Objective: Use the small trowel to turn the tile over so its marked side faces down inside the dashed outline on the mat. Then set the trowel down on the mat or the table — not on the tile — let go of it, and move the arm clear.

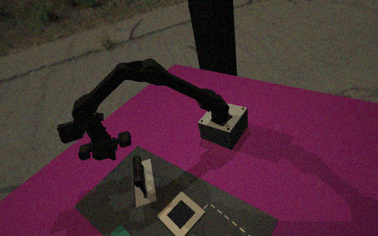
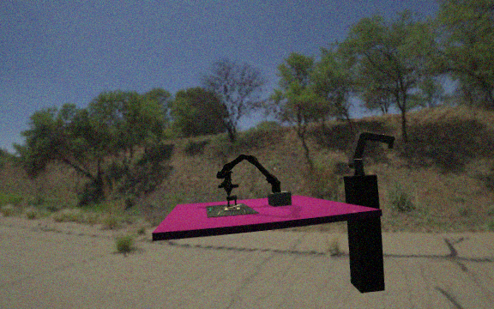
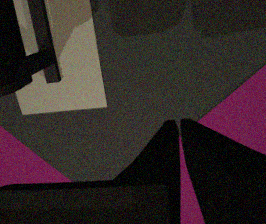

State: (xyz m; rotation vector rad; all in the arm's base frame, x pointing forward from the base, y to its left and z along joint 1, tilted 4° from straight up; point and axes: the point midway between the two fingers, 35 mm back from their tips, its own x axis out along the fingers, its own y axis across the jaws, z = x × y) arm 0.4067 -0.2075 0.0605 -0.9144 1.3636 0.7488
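While the trowel (image 1: pixel 142 178) lies untouched on the mat (image 1: pixel 117 200) near the table's (image 1: pixel 274 137) front-left edge, the claw (image 1: pixel 100 151) hangs beside it, together on nothing. The tile (image 1: pixel 181 214) rests marked-side up outside the outline (image 1: pixel 223 216); everything remains.

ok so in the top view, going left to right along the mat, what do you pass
green patch → trowel → tile → dashed outline
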